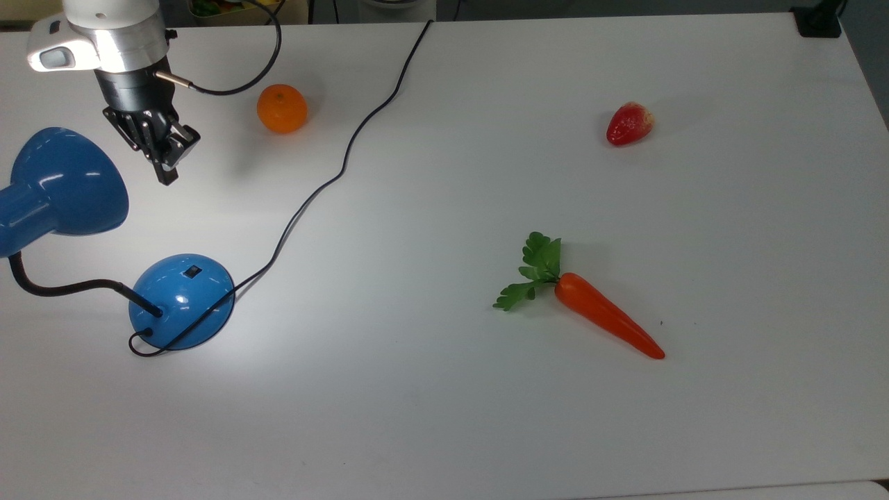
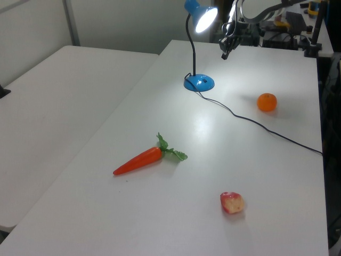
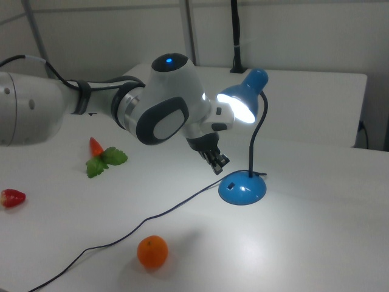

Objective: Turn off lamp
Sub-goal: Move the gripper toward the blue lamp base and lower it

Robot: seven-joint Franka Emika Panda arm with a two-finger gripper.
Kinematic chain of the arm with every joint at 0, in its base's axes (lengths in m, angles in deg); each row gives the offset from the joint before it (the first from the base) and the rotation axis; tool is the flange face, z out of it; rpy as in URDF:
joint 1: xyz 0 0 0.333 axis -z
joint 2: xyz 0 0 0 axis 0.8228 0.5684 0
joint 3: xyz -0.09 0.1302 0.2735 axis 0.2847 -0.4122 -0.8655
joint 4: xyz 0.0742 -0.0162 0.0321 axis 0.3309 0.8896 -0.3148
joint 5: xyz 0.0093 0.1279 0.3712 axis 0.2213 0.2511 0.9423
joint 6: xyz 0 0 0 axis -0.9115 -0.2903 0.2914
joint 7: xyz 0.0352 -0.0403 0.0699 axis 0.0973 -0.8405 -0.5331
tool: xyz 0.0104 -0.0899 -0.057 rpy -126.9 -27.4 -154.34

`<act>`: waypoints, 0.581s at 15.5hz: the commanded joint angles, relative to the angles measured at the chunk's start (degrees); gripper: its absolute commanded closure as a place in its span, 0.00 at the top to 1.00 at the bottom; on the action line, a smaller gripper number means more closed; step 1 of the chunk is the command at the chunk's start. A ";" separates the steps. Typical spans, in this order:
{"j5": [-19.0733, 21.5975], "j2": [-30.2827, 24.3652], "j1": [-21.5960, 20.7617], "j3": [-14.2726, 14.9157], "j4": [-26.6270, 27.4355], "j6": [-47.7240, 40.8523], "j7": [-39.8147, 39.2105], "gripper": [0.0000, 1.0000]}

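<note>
The blue lamp is lit. Its bell shade [image 1: 64, 182] hangs at the top view's left, and a black gooseneck [image 1: 66, 286] joins it to the domed base [image 1: 182, 300], which carries a small black switch [image 1: 192, 271]. The shade glows in the left view [image 2: 205, 18] and in the right view [image 3: 238, 109]. My gripper [image 1: 167, 175] points down with its fingers together and holds nothing. It hovers just right of the shade in the top view and above the base [image 3: 242, 188] in the right view, where the gripper [image 3: 219, 164] is clear of it.
The lamp's black cord [image 1: 340, 167] snakes from the base to the table's far edge. An orange [image 1: 282, 108] lies right of my gripper in the top view. A strawberry [image 1: 629, 123] and a carrot [image 1: 605, 314] lie far to the top view's right.
</note>
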 commanded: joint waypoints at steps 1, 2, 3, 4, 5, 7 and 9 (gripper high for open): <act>1.37 1.31 -0.80 0.10 0.70 7.34 4.47 0.00; 1.37 1.84 -0.89 0.10 1.05 8.75 4.65 0.00; 1.37 2.02 -0.98 0.02 1.32 9.89 4.65 0.00; 1.37 2.11 -1.07 -0.07 1.93 11.21 4.65 0.00; 1.37 2.28 -1.16 -0.25 2.37 12.88 4.74 0.00; 1.37 3.24 -1.33 -0.51 3.51 17.18 6.84 0.00; 1.37 4.30 -2.73 -0.51 4.57 21.23 7.81 0.00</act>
